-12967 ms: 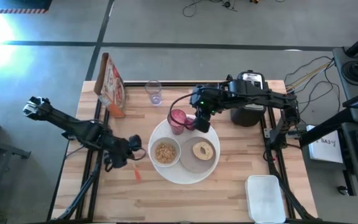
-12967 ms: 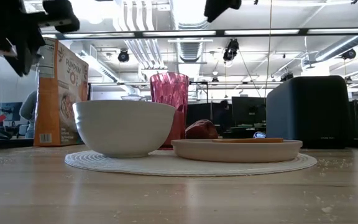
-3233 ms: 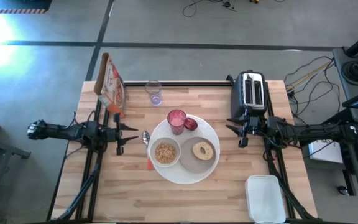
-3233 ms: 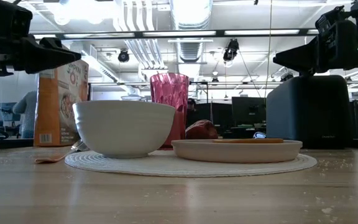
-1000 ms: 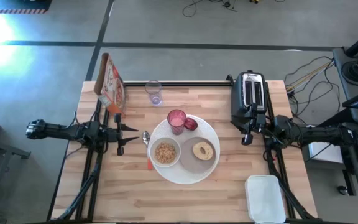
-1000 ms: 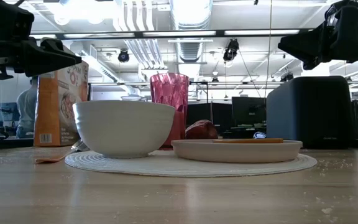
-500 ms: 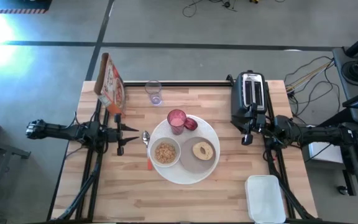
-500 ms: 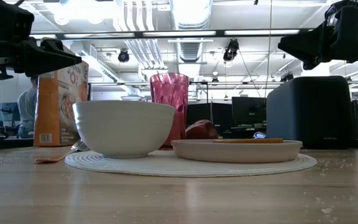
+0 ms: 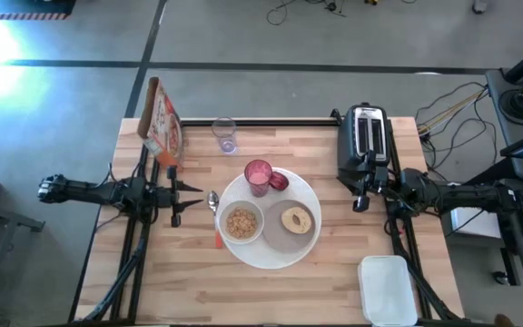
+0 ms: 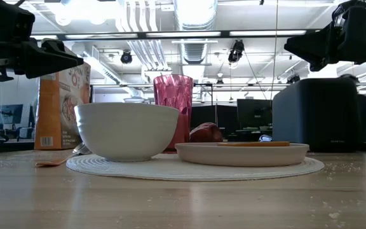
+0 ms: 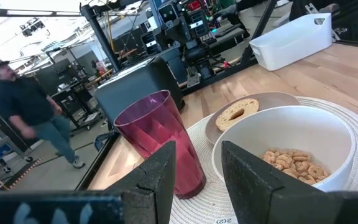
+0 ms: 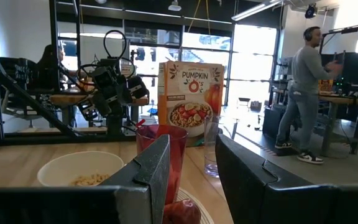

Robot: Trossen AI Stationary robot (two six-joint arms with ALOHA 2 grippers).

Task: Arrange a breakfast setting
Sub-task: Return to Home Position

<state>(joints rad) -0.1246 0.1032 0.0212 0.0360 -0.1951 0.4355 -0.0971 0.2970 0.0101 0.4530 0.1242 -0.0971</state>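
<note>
The round white ribbed placemat [image 9: 243, 254] lies mid-table. On it stand a white bowl [image 9: 241, 222] of cereal, a grey plate [image 9: 276, 238] with a bagel [image 9: 296, 219], a pink-red tumbler [image 9: 259, 175] and a small red fruit [image 9: 279, 181]. A spoon [image 9: 213, 202] with an orange handle lies on the wood at the mat's left rim. My left gripper [image 9: 184, 200] hovers open left of the spoon, above the table. My right gripper [image 9: 356, 196] hovers open right of the mat, beside the toaster. Both are empty.
A black-and-silver toaster [image 9: 363, 145] stands at the back right. A cereal box [image 9: 162, 123] and a clear glass [image 9: 225, 134] stand at the back left. A white tub [image 9: 389, 289] sits at the near right corner. People stand in the room behind the table.
</note>
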